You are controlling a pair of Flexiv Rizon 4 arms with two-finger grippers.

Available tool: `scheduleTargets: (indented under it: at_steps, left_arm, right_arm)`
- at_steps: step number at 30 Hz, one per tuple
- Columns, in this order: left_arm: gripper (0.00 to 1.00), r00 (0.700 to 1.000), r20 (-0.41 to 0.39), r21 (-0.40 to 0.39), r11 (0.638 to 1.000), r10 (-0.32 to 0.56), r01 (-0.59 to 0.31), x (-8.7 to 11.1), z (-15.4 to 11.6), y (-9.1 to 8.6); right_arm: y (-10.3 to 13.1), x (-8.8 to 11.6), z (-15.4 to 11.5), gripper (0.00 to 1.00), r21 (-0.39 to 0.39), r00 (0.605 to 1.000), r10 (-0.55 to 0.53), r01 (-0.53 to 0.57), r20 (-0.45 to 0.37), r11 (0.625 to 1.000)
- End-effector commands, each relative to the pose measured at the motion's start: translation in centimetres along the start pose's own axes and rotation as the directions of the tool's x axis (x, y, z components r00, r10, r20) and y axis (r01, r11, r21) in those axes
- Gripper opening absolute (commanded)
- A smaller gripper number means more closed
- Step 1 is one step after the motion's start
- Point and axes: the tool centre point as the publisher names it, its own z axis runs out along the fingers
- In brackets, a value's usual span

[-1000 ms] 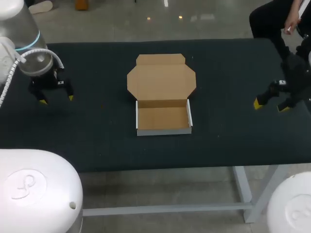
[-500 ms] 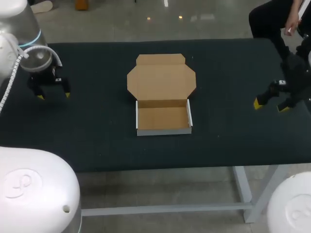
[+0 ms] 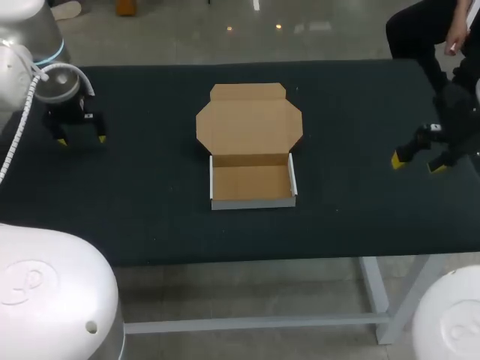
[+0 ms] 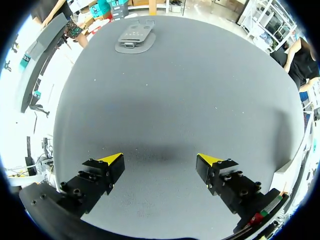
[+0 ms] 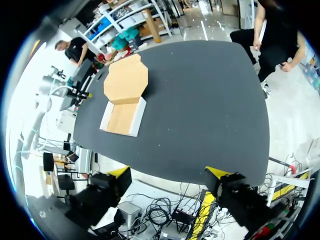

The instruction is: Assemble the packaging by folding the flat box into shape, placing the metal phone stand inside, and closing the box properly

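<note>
Where the box lies: the box (image 3: 251, 150) rests flat on the table (image 3: 150, 210), between the two grippers and well apart from each; it is off to the right of the left gripper (image 3: 81, 140) and off to the left of the right gripper (image 3: 416, 163).
Box condition: partly formed. The tray (image 3: 252, 184) has its side walls and front wall standing, white outside and brown inside. The lid (image 3: 249, 124) lies open and flat on the table behind the tray, joined to it along the back edge, with a narrow tuck flap (image 3: 248, 91) at its far end.
Left gripper: hangs over the left end of the table, fingers spread wide, nothing between them. In the left wrist view the gripper (image 4: 160, 160) has only bare table surface between its yellow tips; the metal phone stand shows far ahead of the fingers, near the table's far end.
Right gripper: hangs at the right end of the table, fingers spread wide, nothing held. In the right wrist view the gripper (image 5: 170, 173) has the box (image 5: 125, 95) well ahead of its fingers and off to one side, with the tray end nearer the gripper than the lid end.
Contact: neither gripper touches the box.
Table: dark cloth top; the box and the metal phone stand are the loose items seen on it.
</note>
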Motion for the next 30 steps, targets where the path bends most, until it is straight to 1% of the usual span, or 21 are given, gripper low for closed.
scheduleTargets:
  at_steps: [1,7,13,17,25,30]
  left_arm:
    - [1.0,1.0,-0.004,-0.011,1.0,0.001,-0.001,-0.6,0.5,-1.1]
    - [1.0,1.0,-0.014,0.007,1.0,0.025,-0.025,-2.0,0.8,-2.5]
    - [1.0,0.999,-0.009,0.018,0.998,0.053,-0.053,-2.8,1.0,-3.6]
    - [1.0,0.998,-0.011,0.017,0.998,0.065,-0.065,-3.1,1.4,-4.3]
    - [1.0,0.995,-0.038,0.007,0.996,0.091,-0.09,-3.8,2.0,-5.6]
    - [1.0,0.994,-0.037,0.005,0.995,0.1,-0.1,-4.2,2.4,-6.5]
  right_arm:
    - [0.0,0.0,-0.2,1.0,0.005,1.0,-0.001,0.001,-0.003,1.0]
    - [0.0,0.0,-0.2,1.0,0.005,1.0,-0.001,0.001,-0.003,1.0]
    - [0.0,0.0,-0.2,1.0,0.005,1.0,-0.001,0.001,-0.003,1.0]
    - [0.0,0.0,-0.2,1.0,0.005,1.0,-0.001,0.001,-0.003,1.0]
    - [0.0,0.0,-0.2,1.0,0.005,1.0,-0.001,0.001,-0.003,1.0]
    - [0.0,0.0,-0.2,1.0,0.005,1.0,-0.001,0.001,-0.003,1.0]
